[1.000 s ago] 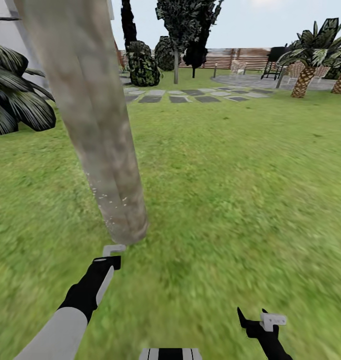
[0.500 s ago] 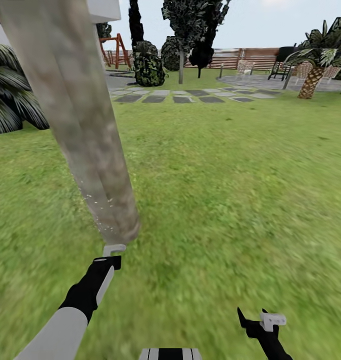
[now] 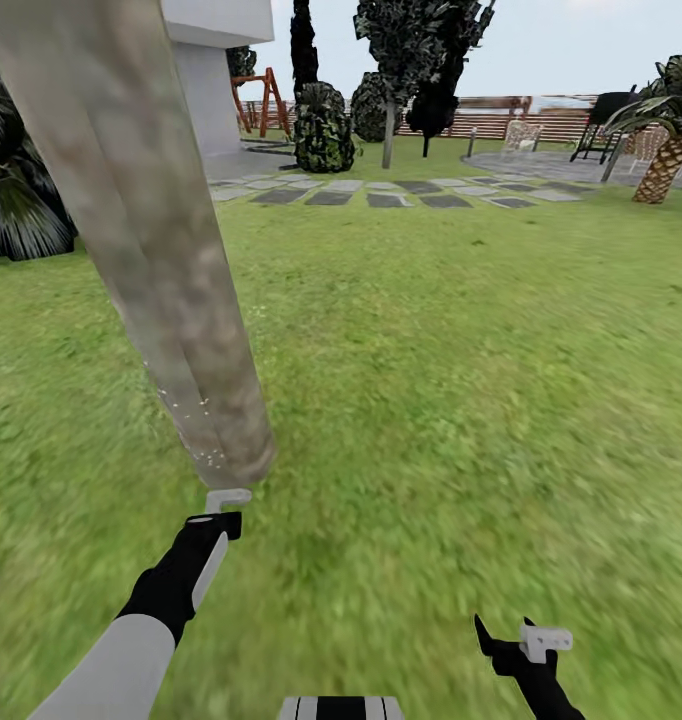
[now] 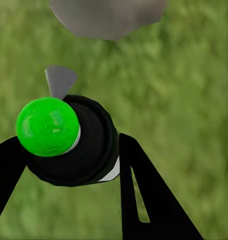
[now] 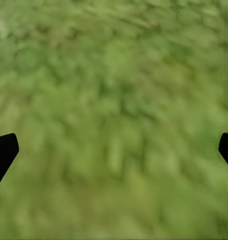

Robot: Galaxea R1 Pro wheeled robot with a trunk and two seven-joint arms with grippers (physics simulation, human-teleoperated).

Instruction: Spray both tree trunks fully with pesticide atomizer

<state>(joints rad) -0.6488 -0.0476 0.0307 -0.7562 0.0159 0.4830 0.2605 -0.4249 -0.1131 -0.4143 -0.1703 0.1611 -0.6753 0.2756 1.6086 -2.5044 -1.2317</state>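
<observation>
A thick pale grey-tan mottled tree trunk [image 3: 161, 250] rises from the grass floor [image 3: 461, 380] at the left, with white specks on its bark near the base. My left gripper [image 3: 217, 520] sits just short of that base and is shut on the pesticide atomizer [image 4: 68, 140], a black body with a bright green ball top. Its grey nozzle [image 4: 60, 80] points toward the trunk base [image 4: 107, 17]. My right gripper [image 3: 526, 640] hangs low at the right, and its black fingertips [image 5: 3, 152] stand wide apart over bare grass.
Grey stone slabs [image 3: 381, 195] cross the lawn far ahead. Behind them are dark bushes [image 3: 324, 130], a tree with a pale trunk [image 3: 388, 135], and the slatted fence [image 3: 501, 118]. A white house corner [image 3: 206, 90] is at the back left and a palm [image 3: 666, 160] at the right.
The whole view has shifted: the background has slid right and the trunk's base a little left, so the camera has moved. Both arms hold the same pose.
</observation>
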